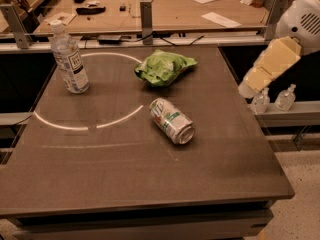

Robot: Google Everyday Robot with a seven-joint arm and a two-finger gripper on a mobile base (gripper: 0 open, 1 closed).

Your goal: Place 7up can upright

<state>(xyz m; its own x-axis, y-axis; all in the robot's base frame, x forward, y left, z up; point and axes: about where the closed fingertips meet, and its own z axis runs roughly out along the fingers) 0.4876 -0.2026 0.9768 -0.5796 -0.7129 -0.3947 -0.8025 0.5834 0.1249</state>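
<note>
The 7up can [171,120] lies on its side near the middle of the dark table [100,174], its open end pointing to the front right. My arm [272,61] reaches in from the right, beyond the table's right edge. The gripper [248,88] is at the arm's lower end, just off the table's right edge, well to the right of the can and a little farther back. It touches nothing and holds nothing that I can see.
A clear water bottle [69,58] stands at the table's back left. A bright green wrinkly bag [163,67] lies just behind the can. Two small clear bottles [274,99] stand on a ledge to the right. A wooden bench [165,6] with papers runs behind.
</note>
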